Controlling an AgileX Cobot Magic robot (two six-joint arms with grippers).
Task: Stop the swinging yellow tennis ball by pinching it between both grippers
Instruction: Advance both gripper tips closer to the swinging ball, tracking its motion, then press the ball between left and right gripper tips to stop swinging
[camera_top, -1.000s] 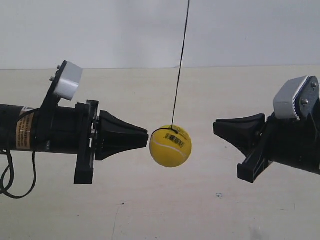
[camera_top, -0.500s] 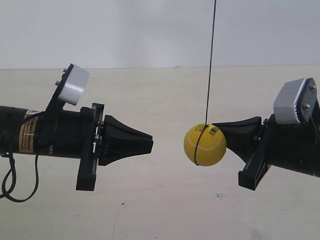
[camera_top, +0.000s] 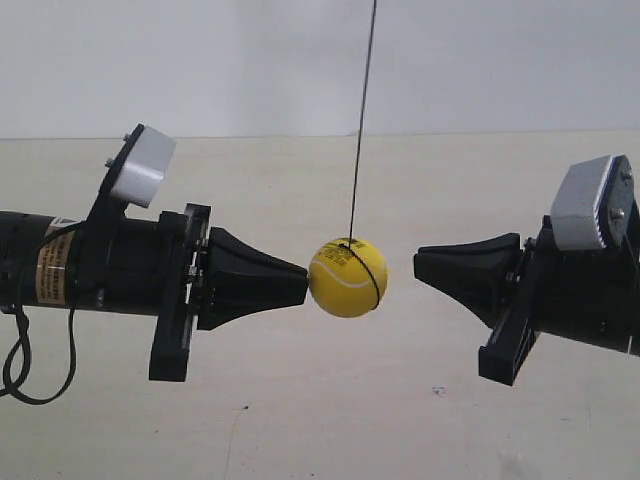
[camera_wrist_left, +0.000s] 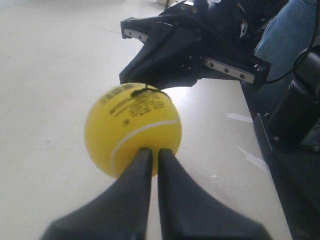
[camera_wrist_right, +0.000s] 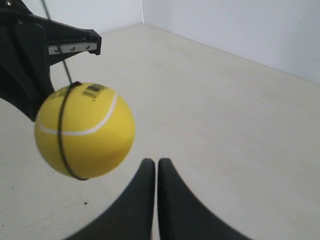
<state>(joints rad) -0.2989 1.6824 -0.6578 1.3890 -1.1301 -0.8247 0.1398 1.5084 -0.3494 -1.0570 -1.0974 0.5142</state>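
The yellow tennis ball (camera_top: 347, 278) hangs on a thin dark string (camera_top: 361, 120) between both grippers. My left gripper (camera_top: 303, 285), on the arm at the exterior view's left, is shut, and its tip sits at the ball's side, touching or nearly so. In the left wrist view the ball (camera_wrist_left: 132, 130) rests right at my fingertips (camera_wrist_left: 151, 152), with the right gripper (camera_wrist_left: 170, 55) beyond it. My right gripper (camera_top: 418, 265) is shut, a small gap away from the ball. In the right wrist view the ball (camera_wrist_right: 85, 130) floats off to one side of my tips (camera_wrist_right: 151, 162).
A pale tabletop (camera_top: 320, 420) lies below, with a white wall (camera_top: 200, 60) behind it. A black cable (camera_top: 15, 360) loops under the arm at the exterior view's left. Dark equipment (camera_wrist_left: 295, 115) and blue cloth (camera_wrist_left: 300, 25) stand beyond the right arm.
The ball swung from the left gripper's tip across to the right gripper's tip and has come back toward the left one. The right gripper edged slightly inward.
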